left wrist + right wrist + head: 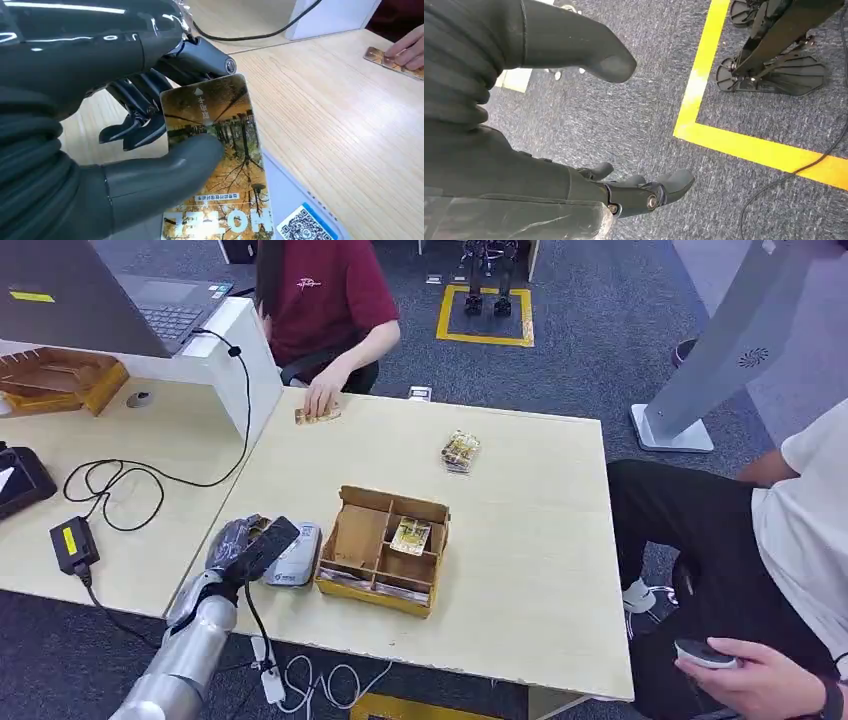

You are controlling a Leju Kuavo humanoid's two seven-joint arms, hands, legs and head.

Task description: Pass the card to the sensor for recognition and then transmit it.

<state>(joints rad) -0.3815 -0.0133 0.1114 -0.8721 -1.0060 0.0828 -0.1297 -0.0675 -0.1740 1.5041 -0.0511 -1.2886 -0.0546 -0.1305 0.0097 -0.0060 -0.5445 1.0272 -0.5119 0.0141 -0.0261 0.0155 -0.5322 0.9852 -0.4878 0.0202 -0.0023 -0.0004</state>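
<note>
One step underway: left hand (150, 125) is gripping the card (215, 155), holding it over the sensor (293, 555).
Right hand (634, 192): hanging released.
Remaining: handing it on.

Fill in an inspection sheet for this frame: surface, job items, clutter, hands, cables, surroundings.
Surface: light wooden table, beside a second desk.
Job's things: card held over the sensor, a white reader with a QR label; a cardboard tray with compartments holds another card.
Clutter: wrapped packet; small gold card under a person's hand; laptop; black adapter.
Hands: left hand pinches the card between thumb and fingers; right hand hangs over the floor, holding nothing, fingers apart.
Cables: black cable looped on the desk; white cable below the table edge.
Surroundings: two seated people; grey carpet with yellow tape; white kiosk stand.
</note>
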